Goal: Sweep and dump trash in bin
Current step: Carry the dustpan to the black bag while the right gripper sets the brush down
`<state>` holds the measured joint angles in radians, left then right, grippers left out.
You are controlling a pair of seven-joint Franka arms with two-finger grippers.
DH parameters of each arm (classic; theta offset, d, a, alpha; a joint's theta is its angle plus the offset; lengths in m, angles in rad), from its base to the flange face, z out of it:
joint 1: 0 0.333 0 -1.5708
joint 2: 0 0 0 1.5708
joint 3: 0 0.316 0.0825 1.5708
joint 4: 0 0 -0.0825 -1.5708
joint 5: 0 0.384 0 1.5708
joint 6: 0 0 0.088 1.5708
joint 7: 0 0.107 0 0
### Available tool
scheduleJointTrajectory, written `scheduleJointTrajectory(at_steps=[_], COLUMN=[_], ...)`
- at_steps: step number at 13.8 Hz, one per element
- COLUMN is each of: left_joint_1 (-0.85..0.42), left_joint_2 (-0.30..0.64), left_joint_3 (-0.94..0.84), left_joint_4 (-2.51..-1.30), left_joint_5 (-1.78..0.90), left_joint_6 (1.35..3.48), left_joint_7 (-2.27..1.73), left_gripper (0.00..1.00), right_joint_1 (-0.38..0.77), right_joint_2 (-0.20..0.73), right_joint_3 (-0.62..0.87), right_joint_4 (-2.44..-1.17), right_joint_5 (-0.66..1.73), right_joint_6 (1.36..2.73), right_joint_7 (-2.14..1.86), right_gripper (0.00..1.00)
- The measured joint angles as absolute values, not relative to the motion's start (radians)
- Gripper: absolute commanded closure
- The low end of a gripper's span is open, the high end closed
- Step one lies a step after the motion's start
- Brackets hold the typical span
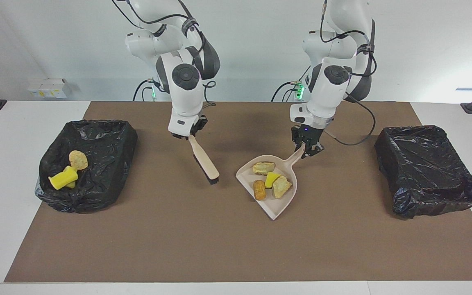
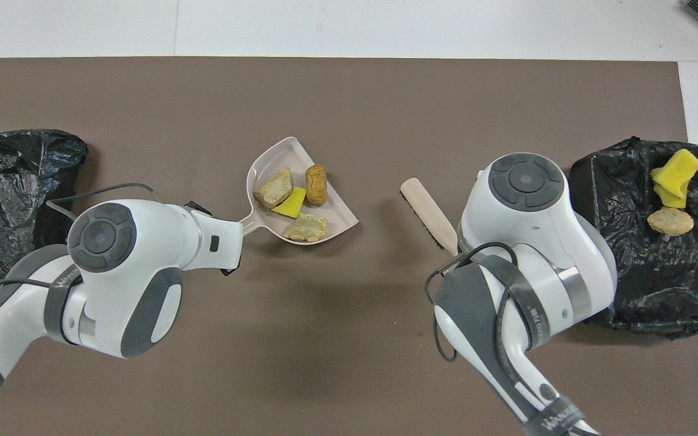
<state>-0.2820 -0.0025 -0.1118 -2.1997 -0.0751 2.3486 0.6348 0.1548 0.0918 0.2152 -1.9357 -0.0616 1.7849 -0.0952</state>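
Two black-lined bins sit at either end of the mat; the one at the right arm's end already has scraps in it, the other bin looks empty. Left gripper is clamped on the dustpan handle so the four bits of trash stay in it, probably about to dump. Right gripper grips the brush, bristles angled at the mat.

- The facing view looks from high across the table toward both robots, taking in the whole brown mat, both arm bases and the wall.
- The overhead view sits high above the robots' end, looking steeply down and forward; it is closer, with the arms filling its lower part.
- Both views share the mat's middle, the dustpan, and the two black-lined bins.
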Motion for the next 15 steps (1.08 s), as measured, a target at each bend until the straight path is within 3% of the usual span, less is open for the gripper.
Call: scheduleJointTrajectory(at_steps=[4, 15], left_joint_1=[-0.252, -0.134], left_joint_2=[-0.028, -0.115], left_joint_3=[-0.112, -0.106], left_joint_4=[-2.2, -2.172], left_joint_5=[-0.075, -0.099], left_joint_6=[2.349, 2.349], left_joint_7=[0.635, 0.66], left_gripper=[1.0, 1.0], right_joint_1=[0.19, 0.565], right_joint_2=[0.048, 0.031], right_joint_3=[0.221, 0.23], right_joint_4=[-2.002, -2.127], right_joint_5=[-0.054, 0.047], right_joint_6=[1.827, 2.008], right_joint_7=[0.087, 0.64], right_gripper=[1.0, 1.0])
